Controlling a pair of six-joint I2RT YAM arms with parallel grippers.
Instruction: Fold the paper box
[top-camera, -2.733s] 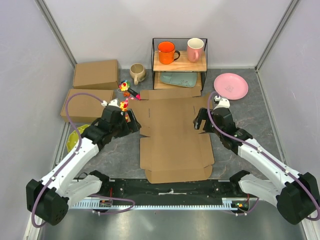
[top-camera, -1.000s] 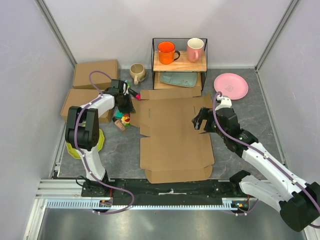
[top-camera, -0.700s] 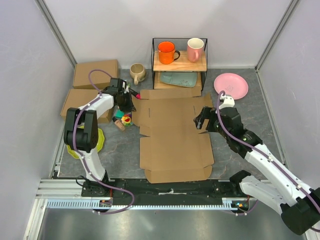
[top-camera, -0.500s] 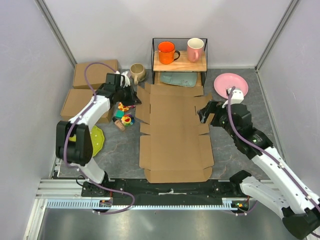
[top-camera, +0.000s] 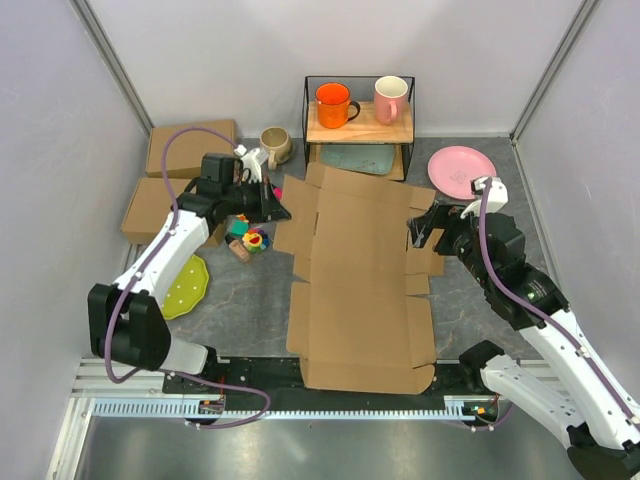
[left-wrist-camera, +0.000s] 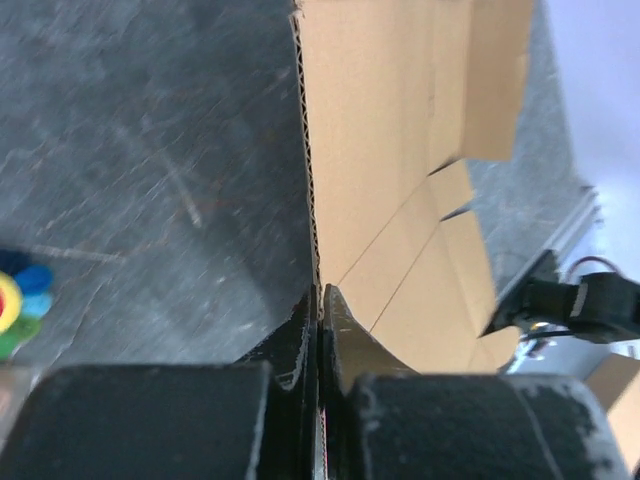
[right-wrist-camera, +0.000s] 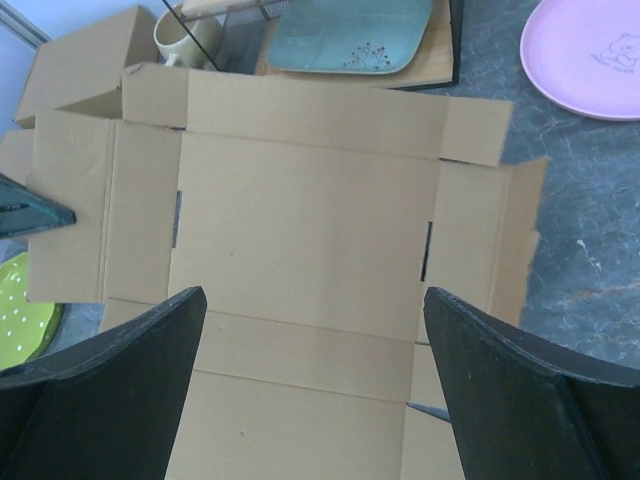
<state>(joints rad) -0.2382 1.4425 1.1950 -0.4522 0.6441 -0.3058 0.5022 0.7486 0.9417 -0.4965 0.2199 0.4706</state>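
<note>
The paper box (top-camera: 360, 270) is an unfolded brown cardboard sheet with side flaps and slots, and its far end is tilted up off the grey table. My left gripper (top-camera: 281, 213) is shut on the edge of the left side flap. In the left wrist view that gripper (left-wrist-camera: 320, 300) pinches the cardboard (left-wrist-camera: 400, 150) edge-on. My right gripper (top-camera: 420, 230) hovers open over the right side flap. In the right wrist view its fingers (right-wrist-camera: 314, 295) stand wide apart above the sheet (right-wrist-camera: 300, 220), with nothing between them.
Two flat brown boxes (top-camera: 190, 148) (top-camera: 155, 205) lie at the back left. A beige mug (top-camera: 274, 145), small toys (top-camera: 250, 235) and a yellow-green plate (top-camera: 185, 285) sit on the left. A wire rack (top-camera: 358, 125) with mugs stands at the back, and a pink plate (top-camera: 462, 171) lies at the back right.
My left gripper has shut on the left flap and lifted it, so the sheet has tilted up and slid nearer. The right arm has drawn back to the right, still open.
</note>
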